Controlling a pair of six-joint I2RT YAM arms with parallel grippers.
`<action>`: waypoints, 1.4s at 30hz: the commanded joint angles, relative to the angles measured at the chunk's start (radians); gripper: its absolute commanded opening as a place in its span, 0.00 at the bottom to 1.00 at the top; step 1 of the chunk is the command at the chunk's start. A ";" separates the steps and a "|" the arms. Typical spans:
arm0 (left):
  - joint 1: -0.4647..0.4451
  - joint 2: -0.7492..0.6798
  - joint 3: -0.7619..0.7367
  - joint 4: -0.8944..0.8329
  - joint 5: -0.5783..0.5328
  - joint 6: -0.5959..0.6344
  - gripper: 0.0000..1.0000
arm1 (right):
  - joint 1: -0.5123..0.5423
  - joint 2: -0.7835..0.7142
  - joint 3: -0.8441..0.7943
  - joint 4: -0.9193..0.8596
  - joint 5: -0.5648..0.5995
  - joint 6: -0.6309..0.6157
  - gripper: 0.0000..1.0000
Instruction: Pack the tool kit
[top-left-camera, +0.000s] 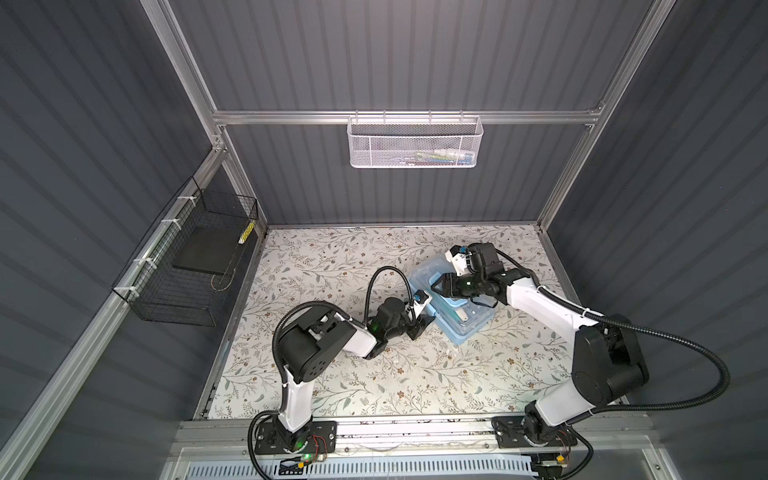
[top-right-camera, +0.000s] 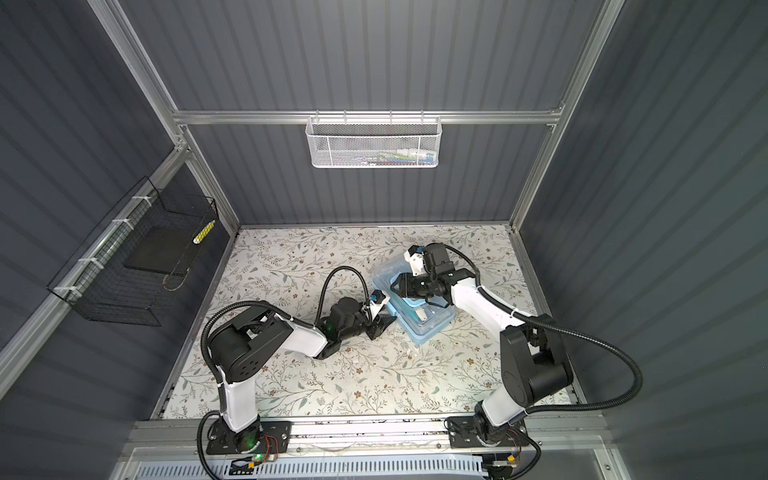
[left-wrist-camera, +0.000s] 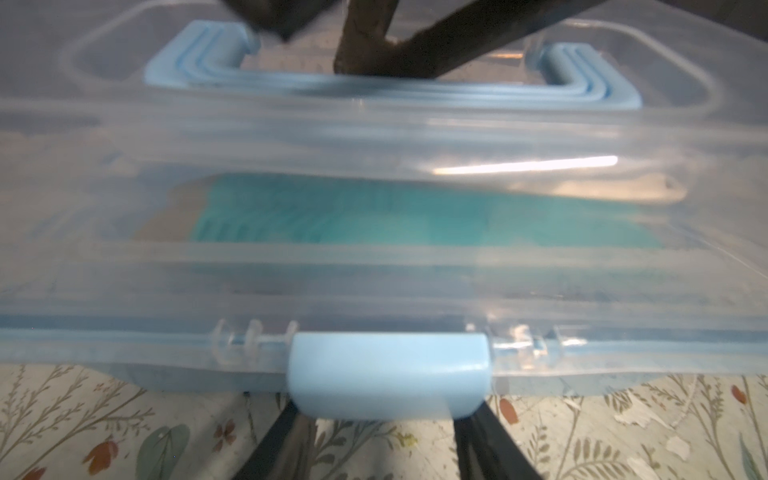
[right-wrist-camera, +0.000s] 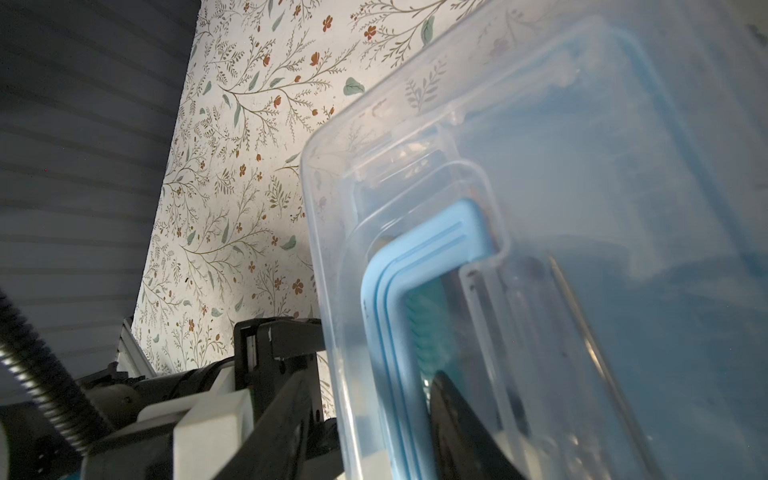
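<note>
- Left gripper (top-left-camera: 426, 322): jaws half apart astride the latch (left-wrist-camera: 388, 374); pinching or not, I cannot tell.
- Tool kit (top-left-camera: 469, 328): on the table (top-left-camera: 332, 374), 2 o'clock from that gripper, long axis 11-to-5.
- Right gripper (top-left-camera: 435, 286): over the lid (top-left-camera: 420, 274); jaws about half apart.

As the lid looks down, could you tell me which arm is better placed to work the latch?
Probably left: left gripper faces the latch, fingers either side; right gripper sits over the tool kit.

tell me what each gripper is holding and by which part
Cannot be told: the left gripper straddles the latch of the tool kit, the right gripper sits at its handle, but no closed grip shows.
</note>
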 joint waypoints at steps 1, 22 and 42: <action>0.004 -0.046 0.027 -0.046 0.003 0.022 0.34 | 0.012 0.046 -0.048 -0.125 -0.009 0.018 0.49; 0.004 -0.099 0.094 -0.216 0.007 0.037 0.33 | 0.010 0.012 -0.054 -0.144 0.022 0.036 0.20; 0.004 -0.124 0.173 -0.377 0.005 0.063 0.32 | 0.010 0.026 -0.086 -0.155 0.048 -0.001 0.06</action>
